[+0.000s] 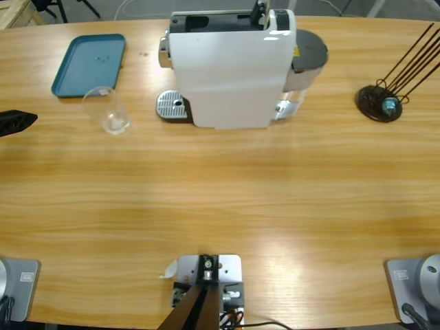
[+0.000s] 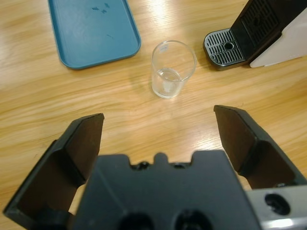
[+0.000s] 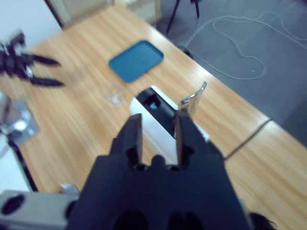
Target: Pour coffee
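A long wooden counter (image 1: pixel 220 199) is lit from above. Beyond its far edge a grey floor (image 3: pixel 249 28) is seen, with a white cable (image 3: pixel 240 33) looped across it.

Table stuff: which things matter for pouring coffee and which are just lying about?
For the job:
coffee machine
drip tray
empty glass
left claw, open toward the glass

Lying about:
blue tray
black wire stand

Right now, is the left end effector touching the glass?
Apart. The left wrist view shows the glass standing alone on bare table, well ahead of the open left end effector.
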You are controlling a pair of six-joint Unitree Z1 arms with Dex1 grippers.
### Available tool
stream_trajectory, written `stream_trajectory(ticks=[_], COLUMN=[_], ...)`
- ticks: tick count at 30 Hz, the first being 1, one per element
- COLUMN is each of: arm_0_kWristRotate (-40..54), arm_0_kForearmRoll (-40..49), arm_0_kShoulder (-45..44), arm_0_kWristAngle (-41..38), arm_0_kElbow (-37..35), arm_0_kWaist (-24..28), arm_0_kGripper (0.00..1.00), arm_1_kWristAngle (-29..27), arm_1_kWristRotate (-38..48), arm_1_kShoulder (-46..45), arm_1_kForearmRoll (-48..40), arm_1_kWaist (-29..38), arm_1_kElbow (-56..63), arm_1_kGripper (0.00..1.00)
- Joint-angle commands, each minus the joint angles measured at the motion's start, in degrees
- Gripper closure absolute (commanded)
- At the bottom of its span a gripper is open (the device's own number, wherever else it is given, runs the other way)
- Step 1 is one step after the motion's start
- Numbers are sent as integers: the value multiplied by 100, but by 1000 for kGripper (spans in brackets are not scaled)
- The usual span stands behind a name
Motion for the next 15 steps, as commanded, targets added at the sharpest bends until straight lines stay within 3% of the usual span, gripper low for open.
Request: stream_trajectory(ticks=[1, 6, 15], arm_0_kWristRotate=[86, 92, 109], arm_0_kForearmRoll=[-75, -75, -75], arm_0_kShoulder=[-104, -102, -113], arm_0_kWristAngle=[-79, -79, -70], arm_0_kElbow=[210, 212, 210], arm_0_kWaist=[47, 47, 47], arm_0_kGripper=[23, 32, 38], arm_1_kWristAngle=[-1852, -2376, -2596], arm_1_kWristRotate=[-182, -196, -467], arm_1_kShoulder=[21, 355, 1193], arm_1_kForearmRoll=[-733, -1098, -954], arm_1_kWaist=[87, 285, 494], arm_1_kElbow=[1191, 1576, 379], arm_1_kGripper=[1000, 1000, 1000])
